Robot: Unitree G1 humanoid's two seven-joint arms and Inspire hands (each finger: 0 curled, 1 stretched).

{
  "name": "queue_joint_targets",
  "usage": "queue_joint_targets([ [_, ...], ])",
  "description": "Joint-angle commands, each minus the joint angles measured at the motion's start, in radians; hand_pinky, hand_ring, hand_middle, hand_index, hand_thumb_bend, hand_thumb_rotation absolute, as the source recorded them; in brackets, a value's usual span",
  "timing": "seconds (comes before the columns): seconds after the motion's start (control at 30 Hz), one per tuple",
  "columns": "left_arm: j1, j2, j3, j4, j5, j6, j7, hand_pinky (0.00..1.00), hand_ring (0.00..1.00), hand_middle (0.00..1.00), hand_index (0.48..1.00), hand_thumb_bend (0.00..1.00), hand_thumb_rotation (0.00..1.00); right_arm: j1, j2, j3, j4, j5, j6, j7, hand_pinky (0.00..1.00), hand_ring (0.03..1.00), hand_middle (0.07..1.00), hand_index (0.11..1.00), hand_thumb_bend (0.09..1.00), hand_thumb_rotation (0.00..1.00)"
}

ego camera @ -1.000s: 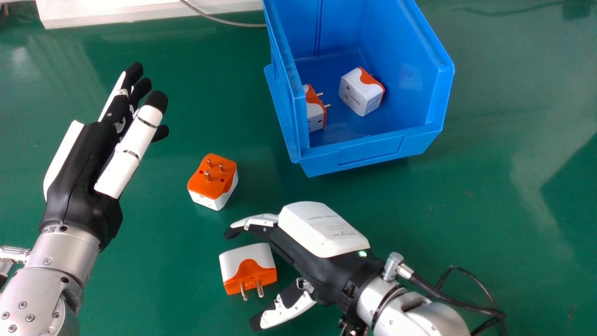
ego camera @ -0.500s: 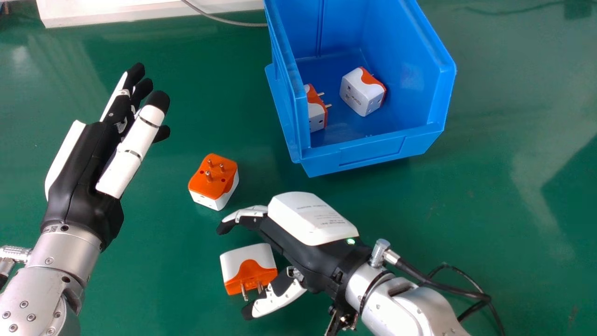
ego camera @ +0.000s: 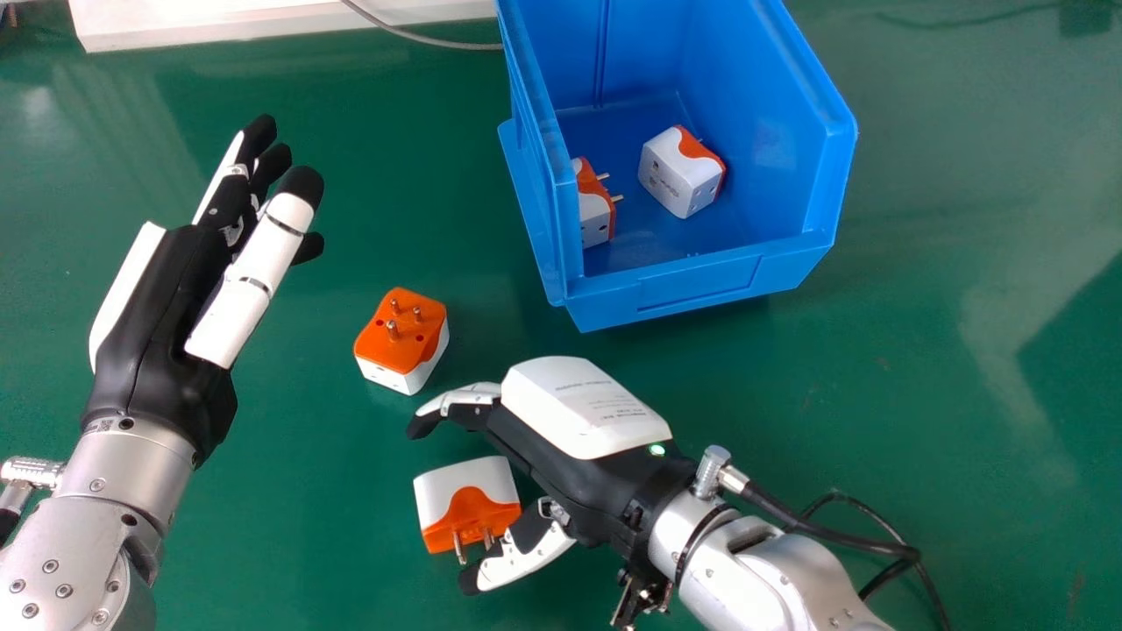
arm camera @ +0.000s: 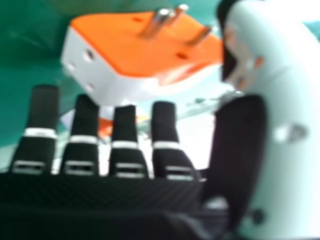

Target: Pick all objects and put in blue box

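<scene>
My right hand (ego camera: 570,464) is low over the table, its relaxed fingers on the far side of a white and orange adapter (ego camera: 466,501) and its thumb on the near side beside the prongs. In the right hand view, the adapter (arm camera: 145,45) lies between the fingertips and thumb of my right hand (arm camera: 125,195), not gripped. A second adapter (ego camera: 401,337) rests prongs up on the table, beyond the right hand's fingertips. Two more adapters (ego camera: 680,172) (ego camera: 594,206) lie inside the blue box (ego camera: 701,285). My left hand (ego camera: 166,324) is held open at the left.
A black cable (ego camera: 824,539) runs from the right wrist across the green table (ego camera: 920,368). A white panel (ego camera: 219,19) and a grey cable (ego camera: 421,37) lie along the far edge. The box's walls rise beyond the right hand.
The right hand has moved leftward and slightly away from the robot, bringing its thumb close to the near adapter's prongs. The left hand has shifted very slightly. The adapters have stayed put.
</scene>
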Motion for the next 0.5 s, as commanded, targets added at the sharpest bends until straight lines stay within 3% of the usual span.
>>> queue_joint_targets([
  [0.0,-0.014,0.008,0.001,-0.027,0.001,-0.001,0.006,0.88,0.95,0.99,0.983,0.50,0.78,-0.014,-0.005,0.005,-0.021,-0.002,-0.016,-0.004,0.63,0.765,0.817,0.755,0.501,0.10],
  [0.47,-0.030,0.008,0.005,-0.035,0.000,0.020,0.008,0.89,0.95,0.99,0.981,0.50,0.78,-0.008,-0.019,0.021,-0.037,-0.014,-0.002,0.005,0.62,0.754,0.798,0.741,0.477,0.12],
])
